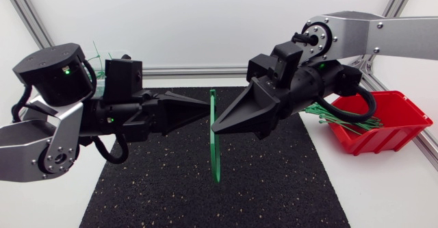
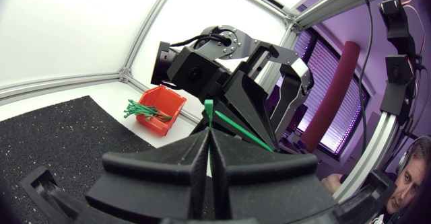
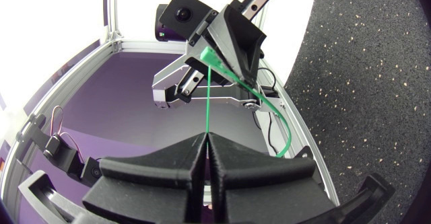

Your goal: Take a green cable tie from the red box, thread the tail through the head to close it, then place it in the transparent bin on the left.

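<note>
Nearest to you, in the middle of the head view, the left gripper [image 1: 204,108] and the right gripper [image 1: 217,127] meet almost tip to tip above the table. Both have their jaws pressed together on the same green cable tie [image 1: 216,149]. In each wrist view the strap comes out of the thin seam between that gripper's own fingers, so each grip is a real clamp from two sides and not only a touch.

I judge that you hold the tie in the air with two grippers because threading needs one end fixed while the other end is guided. The tie's head [image 2: 209,107] stands just past the left fingertips and faces the right gripper. In the right wrist view a second part of the strap bends away in a curve beside the right fingers, so the tie is folded over. Whether the tail is already inside the head, I cannot tell.

In the head view the rest of the tie hangs from the tips toward the lower centre, over the black mat [image 1: 157,187]. Further back, at the right of the frame, the red box [image 1: 387,140] holds the spare green ties [image 1: 342,117]. The transparent bin [image 1: 102,81] is at the upper left, mostly hidden behind the left arm and well apart from the held tie.
</note>
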`<action>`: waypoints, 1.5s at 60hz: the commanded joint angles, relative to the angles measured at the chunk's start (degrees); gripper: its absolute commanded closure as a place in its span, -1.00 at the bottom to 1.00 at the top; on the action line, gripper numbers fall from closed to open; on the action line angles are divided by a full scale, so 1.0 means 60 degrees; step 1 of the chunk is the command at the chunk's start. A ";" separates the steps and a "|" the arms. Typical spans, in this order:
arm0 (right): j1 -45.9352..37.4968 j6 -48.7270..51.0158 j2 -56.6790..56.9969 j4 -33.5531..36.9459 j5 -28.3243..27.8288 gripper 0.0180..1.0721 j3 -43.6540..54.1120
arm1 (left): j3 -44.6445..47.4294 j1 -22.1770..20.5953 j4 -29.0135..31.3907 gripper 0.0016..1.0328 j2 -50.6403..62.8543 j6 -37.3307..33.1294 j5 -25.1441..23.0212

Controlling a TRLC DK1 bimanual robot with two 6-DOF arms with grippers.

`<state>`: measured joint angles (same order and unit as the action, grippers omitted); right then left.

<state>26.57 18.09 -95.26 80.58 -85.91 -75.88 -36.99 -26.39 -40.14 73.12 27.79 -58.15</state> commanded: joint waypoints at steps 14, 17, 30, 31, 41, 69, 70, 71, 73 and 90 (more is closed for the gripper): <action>-0.0019 0.0120 -0.0192 0.0018 -0.0067 0.89 -0.0113 | 0.0174 -0.0054 -0.0078 0.94 -0.0029 -0.0076 -0.0020; -0.0048 0.0135 -0.0236 0.0018 -0.0067 0.89 -0.0127 | 0.0189 -0.0054 -0.0078 0.94 -0.0044 -0.0062 -0.0020; -0.0180 0.0135 -0.0339 0.0003 -0.0067 0.89 -0.0259 | 0.0218 -0.0069 -0.0063 0.94 -0.0161 -0.0032 -0.0020; -0.0180 0.0135 -0.0324 0.0003 -0.0067 0.89 -0.0274 | 0.0218 -0.0069 -0.0063 0.94 -0.0161 -0.0018 -0.0020; -0.0209 0.0120 -0.0207 0.0091 -0.0081 0.89 -0.0406 | 0.0248 -0.0069 -0.0063 0.94 -0.0234 0.0012 -0.0020; -0.0077 0.0120 -0.0031 0.0164 -0.0081 0.89 -0.0289 | 0.0189 -0.0025 -0.0078 0.94 -0.0102 0.0070 0.0009; -0.0048 0.0120 -0.0016 0.0164 -0.0081 0.89 -0.0274 | 0.0174 -0.0010 -0.0078 0.94 -0.0044 0.0070 0.0009; -0.0048 0.0120 -0.0002 0.0164 -0.0081 0.89 -0.0259 | 0.0160 -0.0010 -0.0078 0.94 -0.0029 0.0070 -0.0006; -0.0048 0.0120 0.0042 0.0164 -0.0081 0.89 -0.0259 | 0.0145 0.0004 -0.0078 0.94 -0.0029 0.0070 -0.0006; 0.0025 0.0106 0.0218 0.0164 -0.0081 0.89 -0.0157 | 0.0116 0.0033 -0.0092 0.94 0.0059 0.0070 0.0009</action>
<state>26.20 18.09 -94.89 80.84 -85.91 -77.58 -36.95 -26.37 -40.12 72.51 28.01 -57.78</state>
